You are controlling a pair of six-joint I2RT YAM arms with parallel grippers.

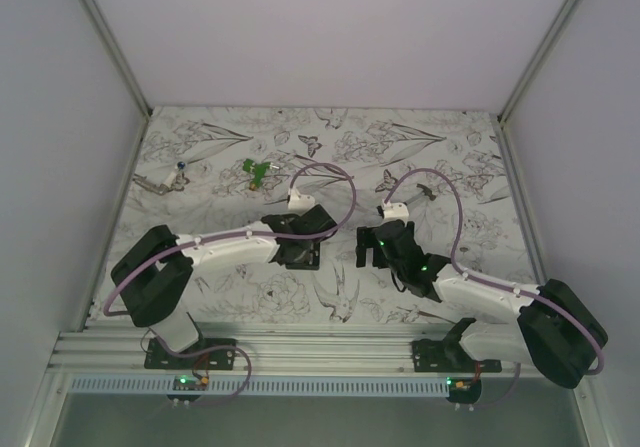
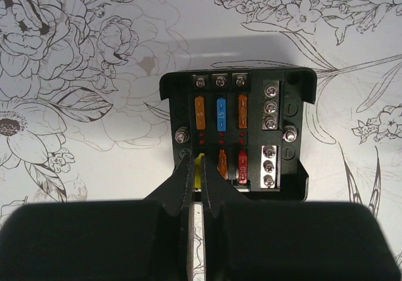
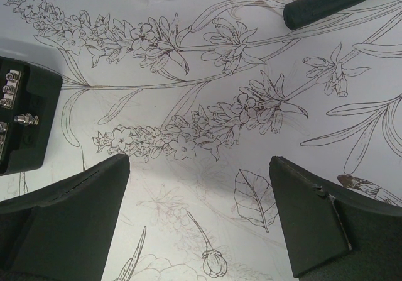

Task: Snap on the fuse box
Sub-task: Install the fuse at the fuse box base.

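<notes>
Pinching a yellow fuse (image 2: 198, 166) at the edge of the fuse box (image 2: 292, 99), the left gripper (image 2: 200, 168) has its jaws clenched. The uncovered box sits on the floral table cover (image 1: 450, 147) near the middle. Just to its right, the right gripper (image 3: 198, 168) hovers, jaws released and spread wide.

This looks like a robot lab's test booth rather than any home or shop. Plain white panels (image 1: 330, 27) close in three sides, held by metal corner posts (image 1: 110, 37). Along the near edge runs an aluminium rail (image 1: 320, 352) with two white arms bolted to it, the left arm (image 1: 215, 252) and the right arm (image 1: 490, 297), purple cables (image 1: 428, 172) looping off them. Small boards (image 1: 188, 382) with green lights sit by the bases, circuit boards perhaps. A flower-printed sheet (image 1: 440, 147) covers the table, and a fuse box (image 2: 239, 136) with bare screws lies on it.
</notes>
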